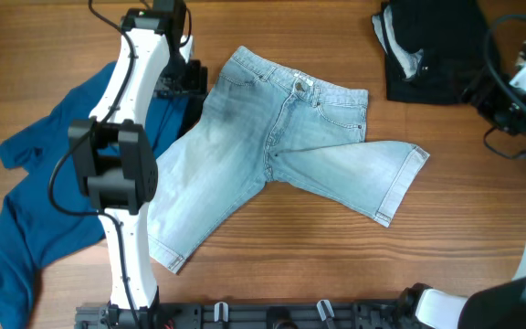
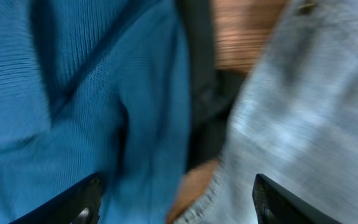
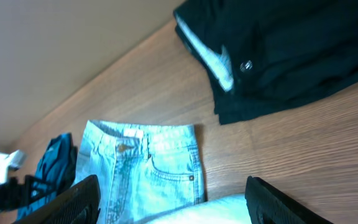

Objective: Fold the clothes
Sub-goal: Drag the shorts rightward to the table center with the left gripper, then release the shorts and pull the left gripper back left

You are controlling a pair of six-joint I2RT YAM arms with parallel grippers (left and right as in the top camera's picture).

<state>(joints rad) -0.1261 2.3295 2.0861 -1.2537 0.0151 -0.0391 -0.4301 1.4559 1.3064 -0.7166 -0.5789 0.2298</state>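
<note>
Pale blue denim shorts (image 1: pixel 272 155) lie spread flat in the middle of the table, waistband at the back and legs splayed to front left and right. They also show in the left wrist view (image 2: pixel 303 112) and the right wrist view (image 3: pixel 148 168). A royal-blue shirt (image 1: pixel 44 210) lies crumpled at the left, close up in the left wrist view (image 2: pixel 73 93). Black garments (image 1: pixel 427 46) lie at the back right, also in the right wrist view (image 3: pixel 291 56). My left gripper (image 2: pixel 176 205) is open, low over the shirt and the shorts' left edge. My right gripper (image 3: pixel 173 199) is open, held above the table right of the shorts.
The wooden table (image 1: pixel 336 265) carries everything. A dark rail with fittings (image 1: pixel 272 315) runs along the front edge. The left arm (image 1: pixel 121 164) reaches from the front over the shirt. The right arm's cables (image 1: pixel 510 100) hang at the far right.
</note>
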